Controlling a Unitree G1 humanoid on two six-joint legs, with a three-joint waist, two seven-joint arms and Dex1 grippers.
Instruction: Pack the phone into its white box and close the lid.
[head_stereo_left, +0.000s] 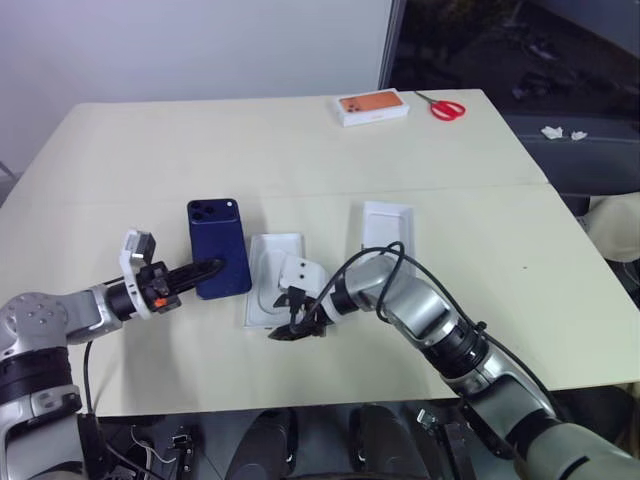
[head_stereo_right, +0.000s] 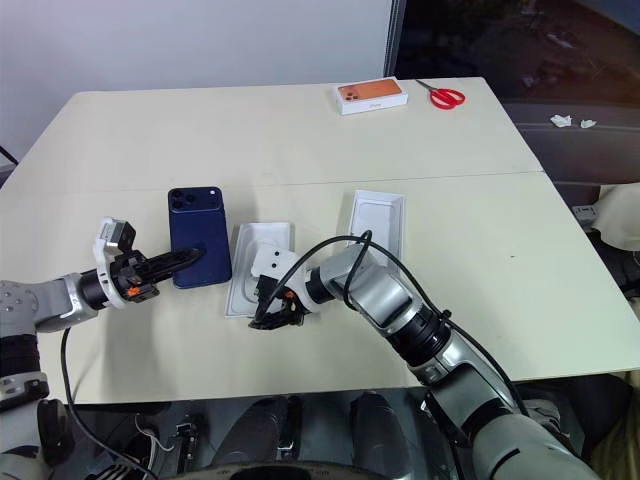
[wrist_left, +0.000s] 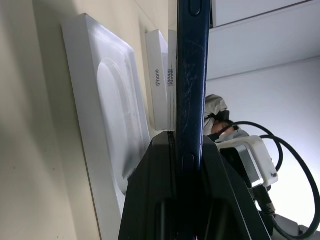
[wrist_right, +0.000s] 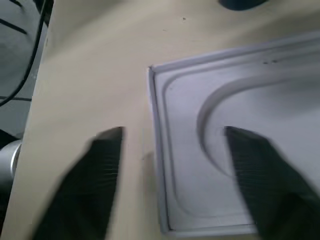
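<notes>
The dark navy phone (head_stereo_left: 220, 238) is pinched at its near end by my left gripper (head_stereo_left: 204, 270), which is shut on it, just left of the white box. In the left wrist view the phone (wrist_left: 192, 75) stands edge-on between the fingers. The white box (head_stereo_left: 262, 258) lies on the table with its moulded insert facing up. My right gripper (head_stereo_left: 295, 323) is at the box's near end, open. In the right wrist view its fingers (wrist_right: 102, 170) straddle the box's edge (wrist_right: 159, 150) and hold nothing. The lid (head_stereo_left: 385, 226) lies to the right, white inside up.
A white box with an orange phone picture (head_stereo_left: 372, 106) and red scissors (head_stereo_left: 447, 107) lie at the table's far right. The table's front edge (head_stereo_left: 300, 395) runs close below both grippers. A black cable (head_stereo_left: 385, 258) loops over my right forearm.
</notes>
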